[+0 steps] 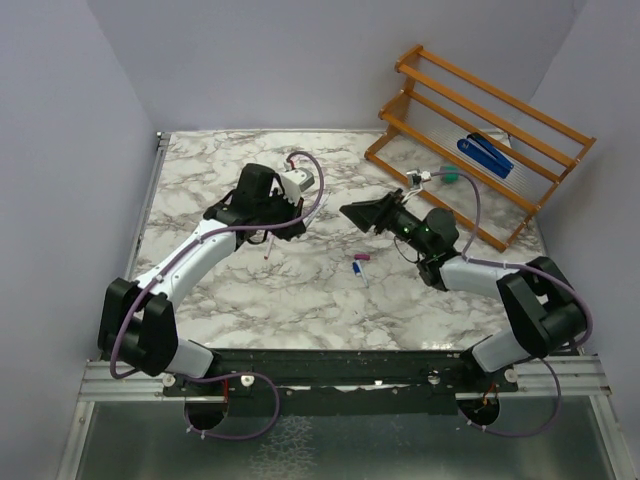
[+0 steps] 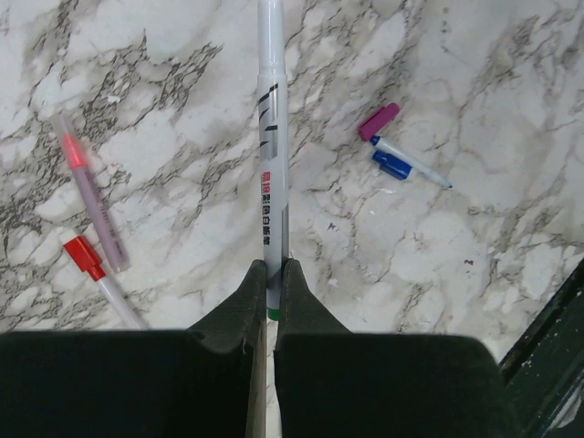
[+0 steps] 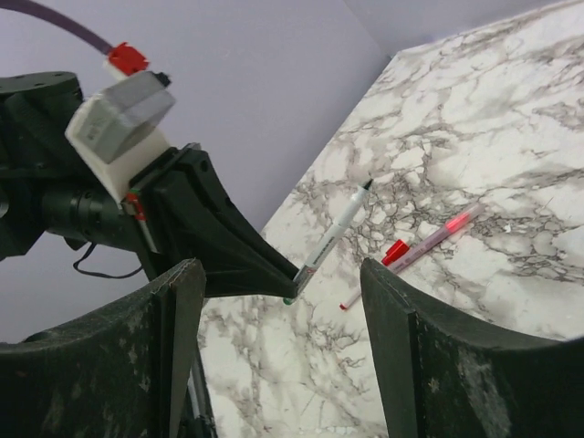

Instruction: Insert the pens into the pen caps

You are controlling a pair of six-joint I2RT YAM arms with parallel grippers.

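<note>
- Gripping a white pen [image 2: 272,137] by its rear end, your left gripper [image 2: 272,272] is clenching it tightly. The pen is hanging above the marble table [image 1: 300,310], its dark tip pointing to the top of the left wrist frame.
- Your right gripper [image 1: 352,214] is standing released, jaws spread with nothing between them. In the right wrist view it is facing the pen tip at mid-frame.
- A magenta cap [image 2: 379,121] and a blue cap [image 2: 392,164] are lying at the upper right of the left wrist frame, just beside a thin pen [image 2: 415,166].
- A red cap [image 2: 84,255] is sitting at the lower left, next to a pink-tipped pen [image 2: 91,201]. It is already seated on the white stick under it.
- Judging from this, you are presenting a pen while no cap is being held yet.
- Next, you are probably needing the right gripper up by the held pen, closing on it.
</note>
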